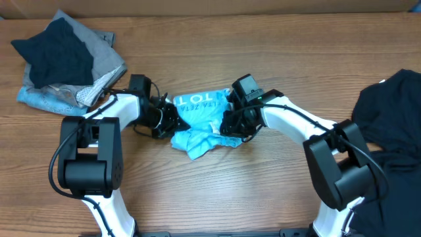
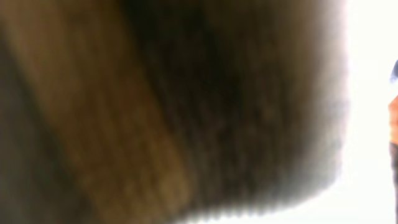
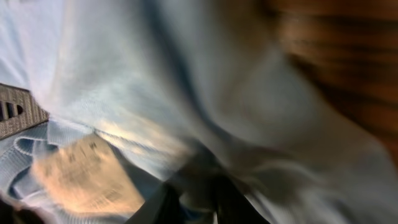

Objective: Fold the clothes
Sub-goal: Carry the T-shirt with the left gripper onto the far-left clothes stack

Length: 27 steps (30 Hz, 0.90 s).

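The light sky-blue T-shirt (image 1: 197, 118) with white print lies bunched at the table's centre. My left gripper (image 1: 166, 118) is at its left edge, closed on the fabric as far as the overhead shows. The left wrist view is a brown and dark blur. My right gripper (image 1: 231, 124) is at the shirt's right edge. In the right wrist view its dark fingers (image 3: 196, 202) pinch the pale blue cloth (image 3: 155, 81), with a tan label beside them. A plain black T-shirt (image 1: 389, 118) lies at the right edge.
A pile of clothes (image 1: 62, 62), dark navy on grey and light blue, sits at the back left. The wooden table (image 1: 276, 191) shows bare in front of the shirt.
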Available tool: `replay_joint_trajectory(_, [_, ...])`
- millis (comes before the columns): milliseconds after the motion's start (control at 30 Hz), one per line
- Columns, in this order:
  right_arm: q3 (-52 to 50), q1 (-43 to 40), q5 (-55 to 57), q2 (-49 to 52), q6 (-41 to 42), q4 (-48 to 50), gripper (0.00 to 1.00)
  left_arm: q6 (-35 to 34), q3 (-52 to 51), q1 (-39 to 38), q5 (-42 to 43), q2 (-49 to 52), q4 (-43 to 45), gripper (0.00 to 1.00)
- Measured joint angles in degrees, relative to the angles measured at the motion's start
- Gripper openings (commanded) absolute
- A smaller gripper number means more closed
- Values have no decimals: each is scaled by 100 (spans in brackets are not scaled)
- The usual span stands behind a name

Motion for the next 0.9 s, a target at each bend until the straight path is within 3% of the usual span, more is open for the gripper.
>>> replay_joint_trajectory(200, [79, -422, 39, -955, -4, -396, 23, 511, 970, 634, -503, -186, -1475, 4])
replay_joint_trajectory(400, [256, -730, 44, -1847, -15, -654, 23, 713, 2964, 1436, -660, -739, -1639, 4])
replay_joint_trajectory(567, [256, -730, 46, -1849, -13, -828, 23, 798, 3834, 2081, -669, -973, -629, 4])
replay_joint_trajectory(867, [256, -728, 48, -1849, -17, -1025, 23, 776, 3893, 2671, -1012, -623, 807, 4])
replay_joint_trajectory(900, [256, -728, 48, -1849, -17, -1104, 23, 776, 3893, 2708, -1043, -516, 920, 14])
